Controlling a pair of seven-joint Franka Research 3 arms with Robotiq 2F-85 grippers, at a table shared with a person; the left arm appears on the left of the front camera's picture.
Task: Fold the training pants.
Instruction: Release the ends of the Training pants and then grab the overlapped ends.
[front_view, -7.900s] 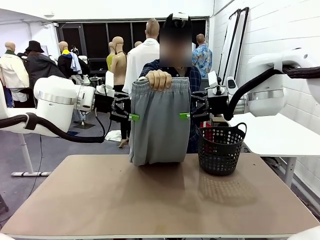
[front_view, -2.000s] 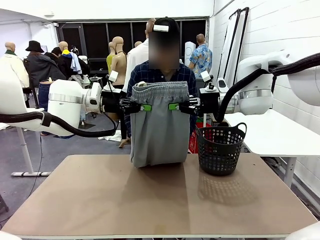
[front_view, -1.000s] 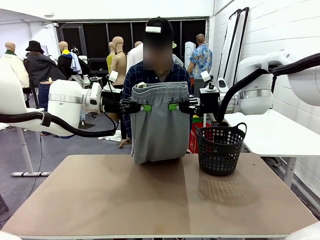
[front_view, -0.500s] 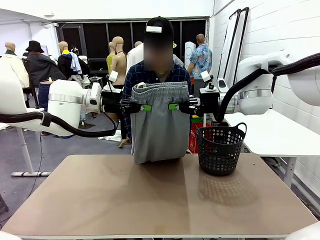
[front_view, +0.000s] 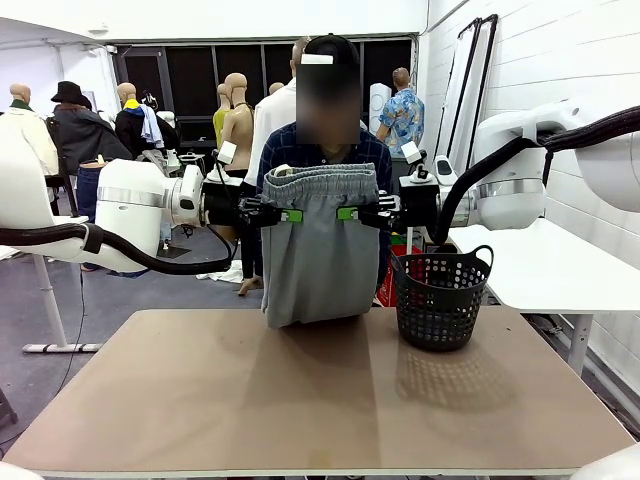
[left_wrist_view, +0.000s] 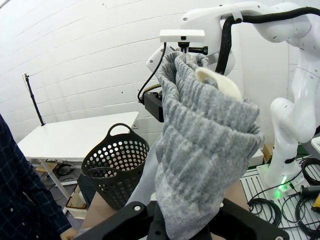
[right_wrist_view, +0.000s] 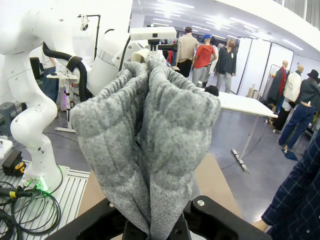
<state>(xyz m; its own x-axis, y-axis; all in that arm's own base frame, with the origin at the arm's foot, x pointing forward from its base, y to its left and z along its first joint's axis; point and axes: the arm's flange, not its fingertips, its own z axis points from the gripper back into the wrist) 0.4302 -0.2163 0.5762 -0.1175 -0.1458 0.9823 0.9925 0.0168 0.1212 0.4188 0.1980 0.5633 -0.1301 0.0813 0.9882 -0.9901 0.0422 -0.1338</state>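
I read left gripper (front_view: 287, 214) pinching pants (front_view: 318, 265) waistband at 9 o'clock, right gripper (front_view: 348, 213) at 3. Soft, light, floppy jersey; waistband corners look safest hold.

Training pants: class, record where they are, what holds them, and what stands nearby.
pants: grey, hanging over the far edge of the table
left gripper: shut on pants, left edge near top
right gripper: shut on pants, right edge near top
person: standing behind pants
basket: black, on table, right of pants
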